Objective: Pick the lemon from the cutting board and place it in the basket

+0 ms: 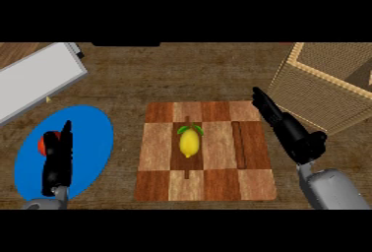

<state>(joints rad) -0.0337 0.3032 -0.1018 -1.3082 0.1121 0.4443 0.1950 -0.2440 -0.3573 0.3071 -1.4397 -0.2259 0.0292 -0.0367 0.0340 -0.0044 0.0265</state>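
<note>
A yellow lemon (190, 142) with green leaves at its far end lies in the middle of the chequered wooden cutting board (205, 184). My right hand (288, 131) hovers over the board's right edge with straight fingers pointing away, to the right of the lemon and apart from it. A tall woven basket (317, 87) stands at the far right, just beyond that hand. My left hand (56, 156) rests open over a blue plate at the left, far from the lemon.
The blue plate (91, 138) holds a red object (48, 141), partly hidden by my left hand. A grey-and-white flat appliance (36, 78) lies at the far left corner. Dark wooden counter surrounds the board.
</note>
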